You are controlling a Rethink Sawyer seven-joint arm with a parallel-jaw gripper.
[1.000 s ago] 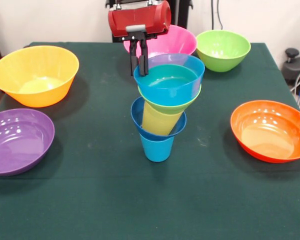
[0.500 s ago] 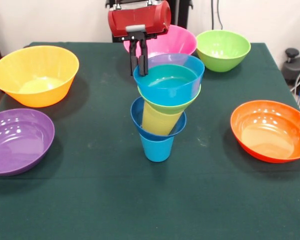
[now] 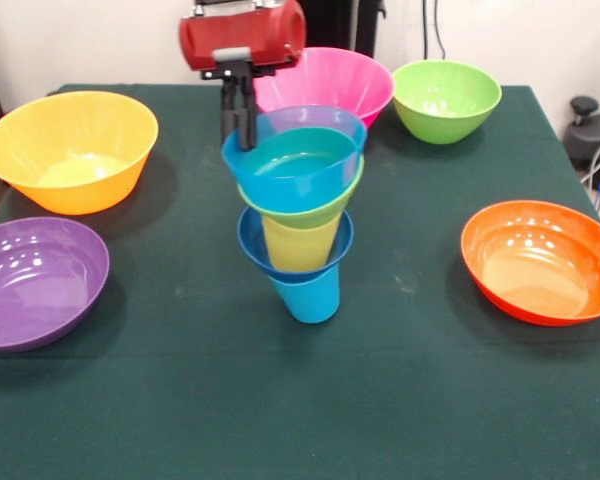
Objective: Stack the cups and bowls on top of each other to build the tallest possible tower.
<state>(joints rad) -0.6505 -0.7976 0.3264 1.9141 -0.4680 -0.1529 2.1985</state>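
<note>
We have a five-piece tower [image 3: 298, 215] near the middle of the surface [image 3: 400, 400]: a light blue cup [image 3: 308, 296] at the bottom, a dark blue bowl [image 3: 250, 243] on it, a yellow cup [image 3: 298, 243] in that, then a small green bowl [image 3: 310, 213] and a light blue bowl [image 3: 290, 170] on top. The column leans; its upper pieces sit off toward the picture's left of the base cup.

Our tool [image 3: 238, 125] reaches the far left rim of the light blue bowl, its two dark fingers nearly together, and it looks clamped on that rim, though the contact itself is partly hidden.

We judge both cups and all three small bowls used. Five larger bowls lie loose: a yellow-orange bowl [image 3: 70, 150] and a purple bowl [image 3: 35, 282] at the picture's left, a pink bowl [image 3: 330, 80] and a green bowl [image 3: 446, 100] at the far side, an orange bowl [image 3: 540, 262] at the right. Any of these could still cap the tower, but the lean makes that risky.

Around the tower the surface is open, widest toward the near edge. The pink bowl stands just behind the tool. The purple bowl reaches the picture's left border, so we cannot tell how close it is to the surface's edge.
</note>
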